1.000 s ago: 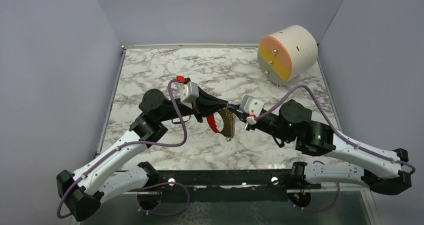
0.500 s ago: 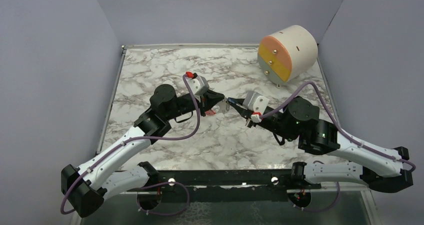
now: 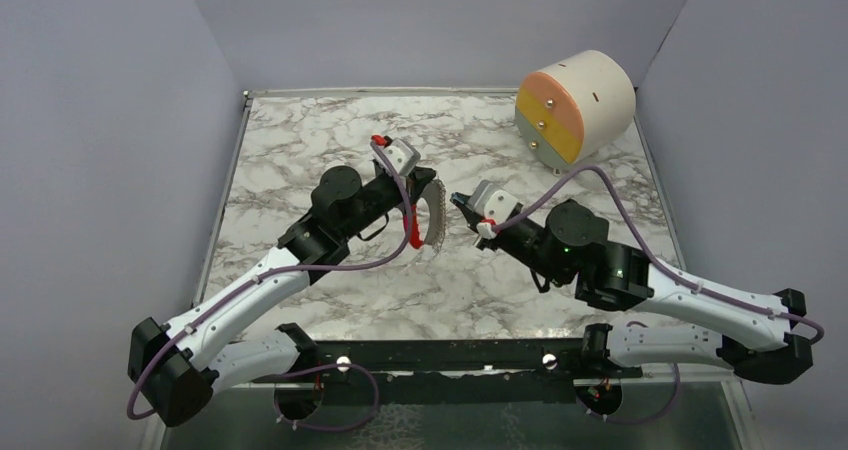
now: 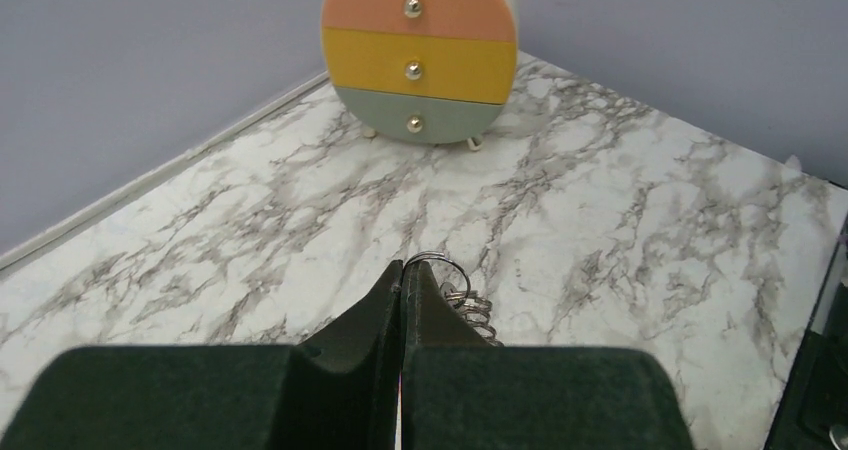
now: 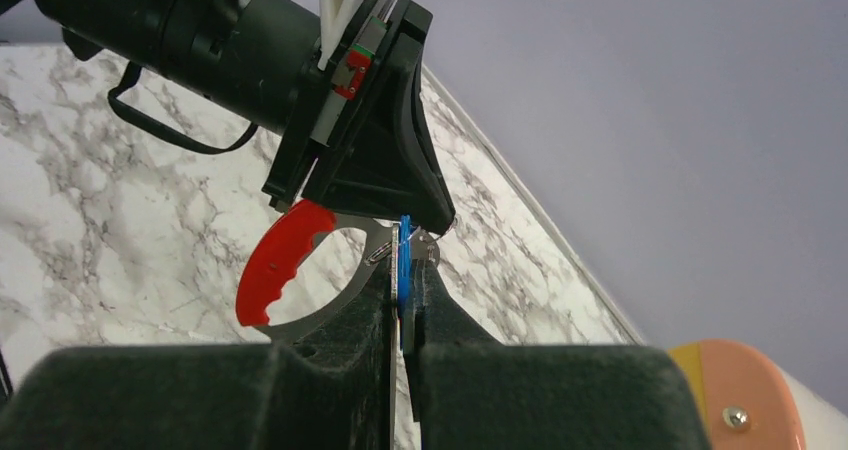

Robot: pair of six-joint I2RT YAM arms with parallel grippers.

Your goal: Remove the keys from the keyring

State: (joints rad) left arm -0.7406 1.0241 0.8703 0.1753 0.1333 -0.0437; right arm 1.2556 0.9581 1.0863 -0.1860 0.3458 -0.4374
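**Marble table point(image 3: 300, 140), two grippers nose to nose**

White-and-grey veined stone ran out to plain grey walls, and both arms reached in to meet near the middle. The left gripper point(image 3: 430, 184) had its jaws pressed flat together. The keyring point(image 3: 432, 220) hung from its tip toward 6 o'clock, grey ridged coil on one side and red grip point(image 3: 411, 226) on the other.

From the left wrist, a thin wire loop point(image 4: 434, 263) poked out just past the closed fingertips, with the coil trailing toward 4 o'clock.

At 3 o'clock of that, just beside it, sat the right gripper point(image 3: 458, 200), also clamped narrow. Its own camera showed the keys point(image 5: 404, 242), one tiny blue sliver, pinched upright between the two dark fingers point(image 5: 450, 320). The red-and-silver curve of the ring hung right behind, at 9 o'clock of the blue piece.

Whether that piece was linked to the ring or free of it could not be told. From above, the two tips looked just apart.

At 1 o'clock of the table, well apart from all this, the cream cylinder point(image 3: 590, 100) lay on its side. Its peach, yellow and grey-green drawer fronts faced the arms.
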